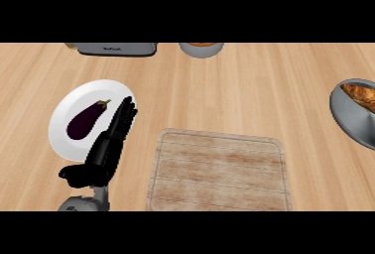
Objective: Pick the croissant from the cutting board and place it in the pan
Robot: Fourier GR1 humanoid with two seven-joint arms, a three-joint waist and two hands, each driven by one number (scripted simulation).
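The pan (350, 116) sits at the right edge of the view, cut off by the frame — a grey metal bowl shape with a thick rim. Inside it lies the croissant (361, 95), only partly in view, resting against the pan's inner wall near the top. What shows of it is golden orange with darker brown streaks running across its ridged crust.

The board (216, 171) lies in the lower middle of the counter, a pale wooden rectangle with rounded corners, a shallow groove near its border and faint lines across its face. Nothing rests on it.

On the left stands a white plate (73, 106), looking taller than wide. An eggplant (86, 120) lies on it at a slant — dark purple, with a small green stem pointing up and right.

The left hand (110, 144) comes up from the lower edge beside the board, its grey forearm just showing at the bottom. Its black fingers are straight and held together, pointing up, and they overlap the plate's right rim. The thumb juts out to the left low down. It holds nothing. The right hand does not show.

The counter (242, 74) is light wood with a fine grain. Along its far edge stand a grey toaster (117, 48) and, just to its right, a grey bowl (201, 49) with something orange inside, both cut off by the frame.
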